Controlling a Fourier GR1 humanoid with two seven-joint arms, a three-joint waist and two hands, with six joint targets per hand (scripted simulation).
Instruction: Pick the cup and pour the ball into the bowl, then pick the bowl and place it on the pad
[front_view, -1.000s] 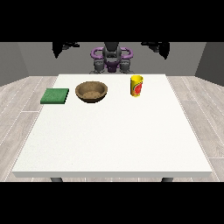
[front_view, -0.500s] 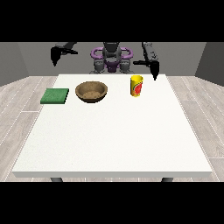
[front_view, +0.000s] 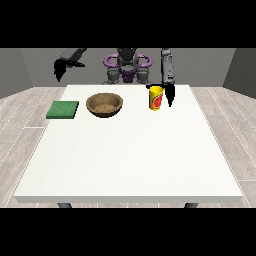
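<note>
Cup (front_view: 156, 97) stood upright on the white table (front_view: 130, 160), yellow with a red mark on its side, over toward the far edge and right of centre. Nearest the camera ran a broad bare stretch of tabletop, and nothing lay on it. Further back, three things sat roughly in a row: a green pad (front_view: 63, 109) at the left, flat and close to the table's left edge; a brown bowl (front_view: 104, 104) just right of it, apart from the pad, mouth up; and then the cup, apart from the bowl. No ball could be made out inside the cup from this angle.

Right beside the cup hung the hand at the view's right (front_view: 170, 94), black, fingers pointing down toward the table, just off the cup's right side. Whether it touched the cup, I could not tell, and whether its fingers were spread or curled did not show either. Its arm came down steeply from the robot's shoulder.

Over at the far left, the hand at the view's left (front_view: 60, 69) was raised in the air beyond the table's corner, well apart from the pad and bowl, drooping downward; its finger state was too small to read.

Behind it all sat the robot's torso (front_view: 127, 67), dark with purple rings, at the table's far edge.
</note>
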